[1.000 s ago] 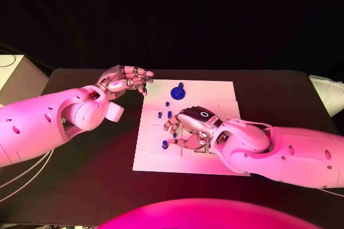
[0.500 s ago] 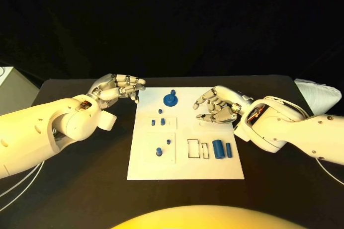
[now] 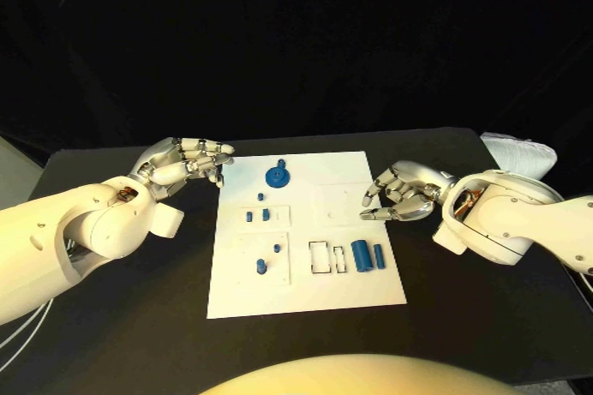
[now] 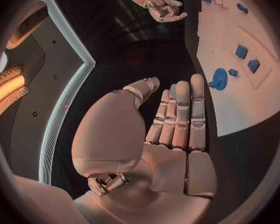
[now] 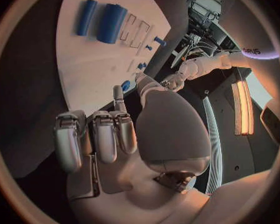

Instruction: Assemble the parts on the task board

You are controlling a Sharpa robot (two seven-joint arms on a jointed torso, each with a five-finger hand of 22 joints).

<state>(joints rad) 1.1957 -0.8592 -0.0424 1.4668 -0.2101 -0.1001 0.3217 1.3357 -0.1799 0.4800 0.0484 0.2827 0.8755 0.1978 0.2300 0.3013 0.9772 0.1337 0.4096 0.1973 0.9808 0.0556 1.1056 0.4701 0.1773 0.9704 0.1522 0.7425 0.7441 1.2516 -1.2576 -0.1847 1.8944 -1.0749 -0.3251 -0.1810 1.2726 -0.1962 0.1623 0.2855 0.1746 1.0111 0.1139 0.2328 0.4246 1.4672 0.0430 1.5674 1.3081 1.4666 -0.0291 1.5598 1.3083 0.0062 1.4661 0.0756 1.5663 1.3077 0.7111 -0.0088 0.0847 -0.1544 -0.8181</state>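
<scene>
Head view, right robot hand (image 3: 405,192) curled empty at task board (image 3: 309,275) edge

so there's a black table (image 3: 136,326) under everything, and a crumpled white bag-looking thing (image 3: 525,152) sits just off its far right corner

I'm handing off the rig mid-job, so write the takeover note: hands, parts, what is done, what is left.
Left hand: fingers curled, holding nothing, beside the far left corner of the white task board.
Right hand: fingers curled, holding nothing, at the board's right edge.
Parts: round blue disc at the far end; small blue pieces mid-left; two blue cylinders side by side near the right, next to outlined slots.
Done: cannot tell which parts are seated.
Left: probably seat the two cylinders.
</scene>
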